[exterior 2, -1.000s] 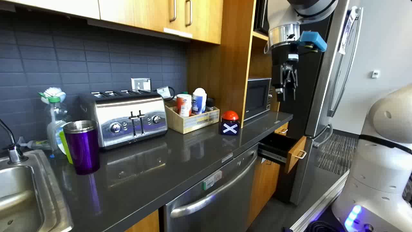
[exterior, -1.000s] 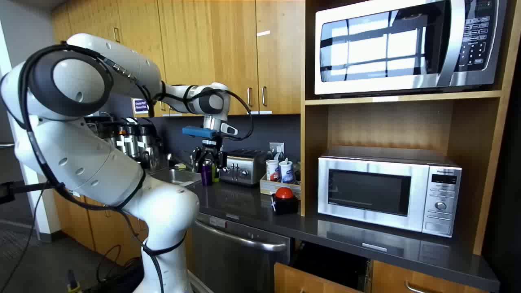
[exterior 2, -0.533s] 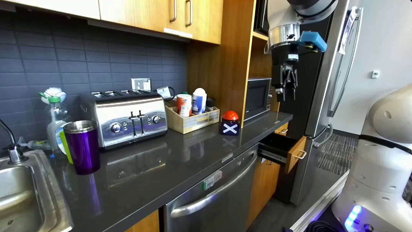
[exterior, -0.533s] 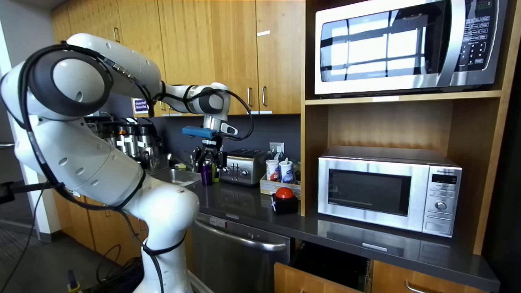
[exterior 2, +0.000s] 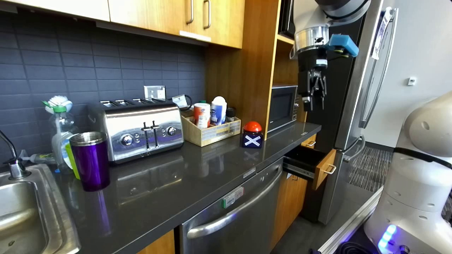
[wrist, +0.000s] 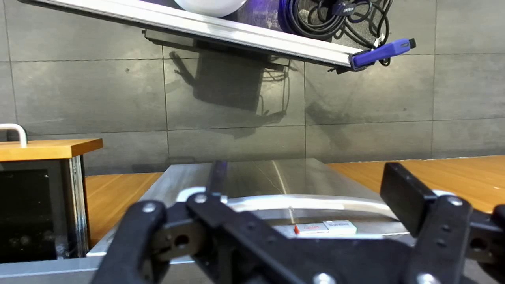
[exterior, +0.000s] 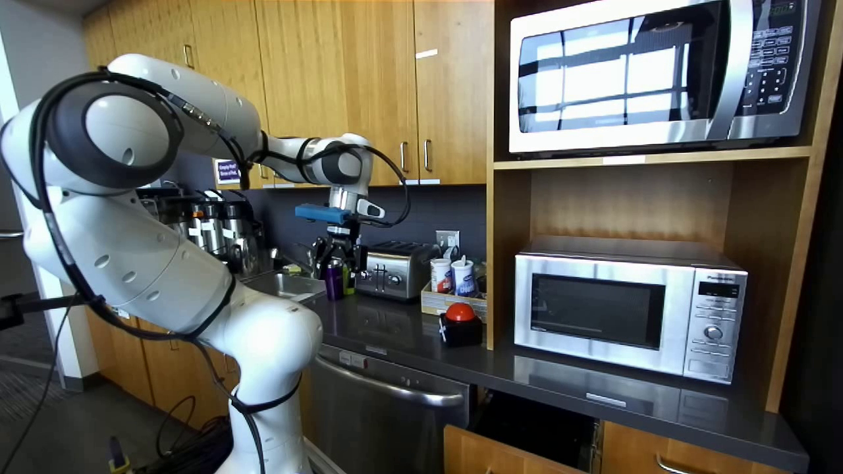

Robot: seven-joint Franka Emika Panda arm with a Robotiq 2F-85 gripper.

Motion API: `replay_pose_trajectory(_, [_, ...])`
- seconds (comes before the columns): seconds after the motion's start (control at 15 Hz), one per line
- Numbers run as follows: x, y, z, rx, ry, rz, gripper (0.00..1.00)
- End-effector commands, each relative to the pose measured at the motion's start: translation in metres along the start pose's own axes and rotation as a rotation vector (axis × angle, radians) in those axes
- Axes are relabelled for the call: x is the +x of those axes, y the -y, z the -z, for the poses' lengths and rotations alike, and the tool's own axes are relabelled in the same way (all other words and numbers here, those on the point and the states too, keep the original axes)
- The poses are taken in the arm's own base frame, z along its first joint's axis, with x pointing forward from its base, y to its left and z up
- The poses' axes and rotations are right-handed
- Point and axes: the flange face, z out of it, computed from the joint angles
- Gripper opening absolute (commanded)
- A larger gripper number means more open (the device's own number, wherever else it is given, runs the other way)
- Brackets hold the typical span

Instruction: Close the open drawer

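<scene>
The drawer stands pulled out under the counter. Its honey-brown front shows in both exterior views [exterior: 507,455] [exterior 2: 324,170], with a small metal pull and a dark inside. In the wrist view the drawer [wrist: 47,150] is at the left edge, its front only partly in view. My gripper [exterior 2: 315,100] hangs pointing down, well above counter height; it also shows in an exterior view [exterior: 340,258]. In the wrist view the gripper [wrist: 302,187] has its fingers wide apart with nothing between them. It is apart from the drawer, which lies off to the left in that view.
A stainless-steel dishwasher [exterior 2: 240,211] with a bar handle is beside the drawer, under the dark counter [exterior 2: 212,173]. A red-topped button box [exterior 2: 252,135], a toaster [exterior 2: 144,128] and a purple tumbler [exterior 2: 90,162] stand on the counter. A fridge [exterior 2: 349,106] stands past the drawer.
</scene>
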Motion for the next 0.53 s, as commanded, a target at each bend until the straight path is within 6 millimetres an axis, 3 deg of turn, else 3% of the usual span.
replay_pose_trajectory(0.0, [0.0,0.0,0.0,0.0,0.001,0.0,1.0])
replay_pose_trajectory(0.27, [0.001,-0.012,0.0,-0.021,-0.014,-0.037,1.0])
replay_pose_trajectory(0.47, [-0.004,-0.036,0.002,-0.078,-0.031,-0.099,1.0])
